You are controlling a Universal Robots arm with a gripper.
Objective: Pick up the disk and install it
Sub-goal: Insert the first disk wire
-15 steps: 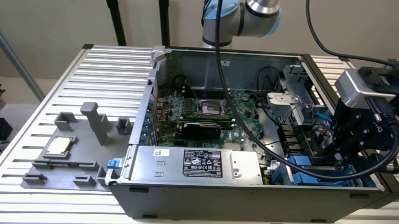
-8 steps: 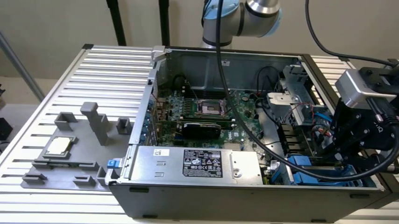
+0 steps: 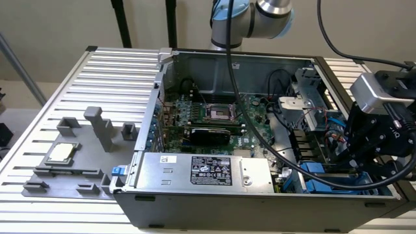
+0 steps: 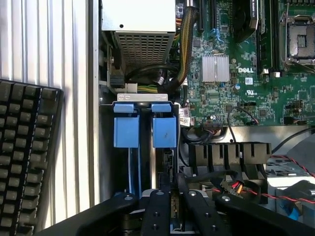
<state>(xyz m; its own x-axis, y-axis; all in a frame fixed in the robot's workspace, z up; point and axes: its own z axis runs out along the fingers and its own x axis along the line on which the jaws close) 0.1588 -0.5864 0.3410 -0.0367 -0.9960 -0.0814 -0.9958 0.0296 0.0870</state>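
Note:
The disk stands on edge in the drive bay at the front corner of the open computer case (image 3: 156,97), on the exterior view's right. Its bright blue bracket (image 4: 164,130) shows in the wrist view, and its thin edge runs from there back between my fingers. My gripper (image 4: 173,209) reaches down into that bay (image 3: 354,163), its black fingers (image 4: 156,214) pressed close on the disk's edge. A second blue bracket (image 4: 126,130) sits in the slot beside it. Most of the disk's body is hidden inside the bay.
A silver power supply (image 3: 208,170) with a black label lies along the case front, the motherboard (image 3: 215,117) behind it. Black cables (image 3: 260,141) and red wires (image 4: 246,189) crowd the bay. A keyboard (image 4: 24,157) lies outside the case. A processor chip (image 3: 62,152) rests on the grey fixture.

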